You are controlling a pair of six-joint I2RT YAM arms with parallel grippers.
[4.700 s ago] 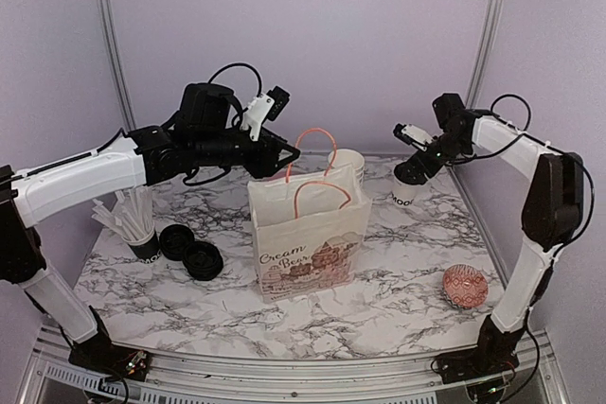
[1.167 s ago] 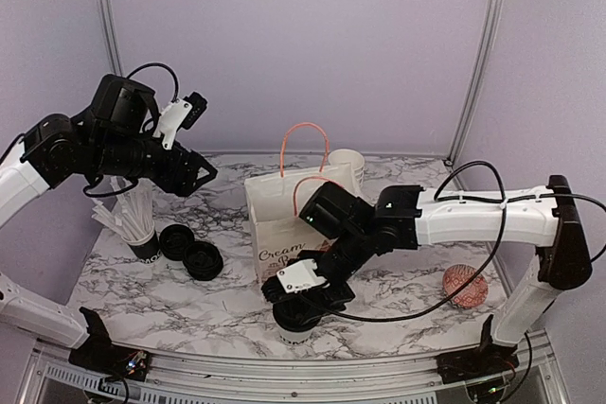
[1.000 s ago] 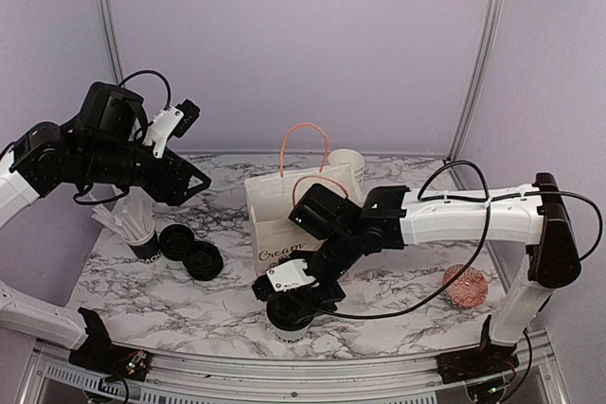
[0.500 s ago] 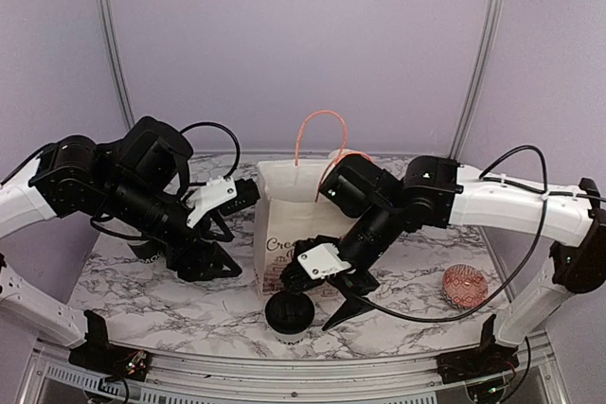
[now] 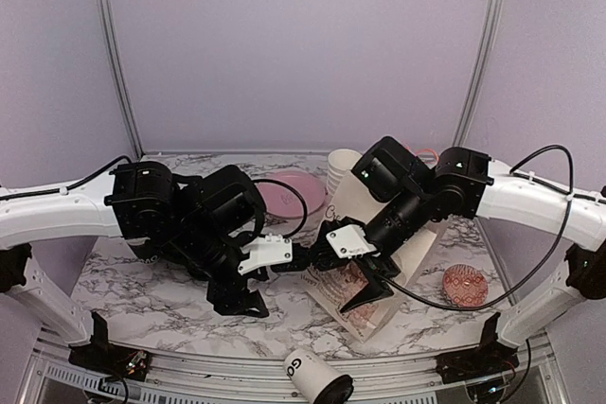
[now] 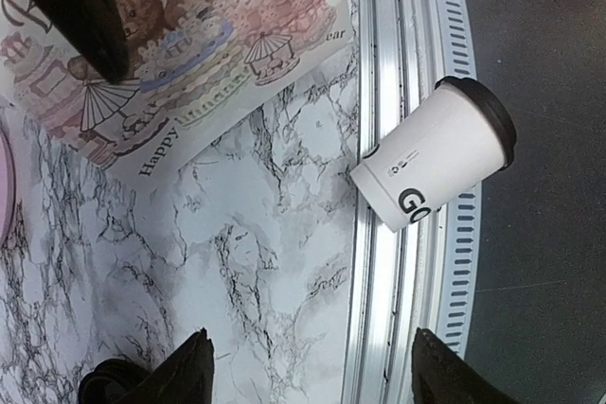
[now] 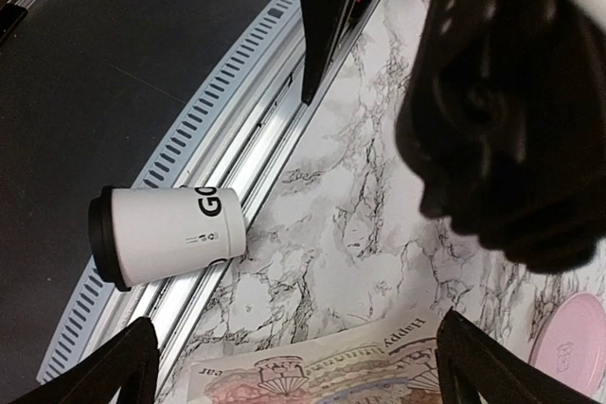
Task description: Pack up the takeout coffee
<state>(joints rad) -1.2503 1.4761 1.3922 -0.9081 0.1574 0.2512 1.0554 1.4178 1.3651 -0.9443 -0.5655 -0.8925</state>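
Right pincer [image 7: 294, 371] spread wide, empty; coffee cup [image 7: 166, 234] on its side on the rail [image 7: 270, 130], apart.

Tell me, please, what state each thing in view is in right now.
coffee cup: lidded, lying on its side on the metal rail, held by neither gripper.
paper bag: tipped over, printed side up.
open paper cup: upright, no lid.
left gripper: open, empty.
right gripper: open, empty.
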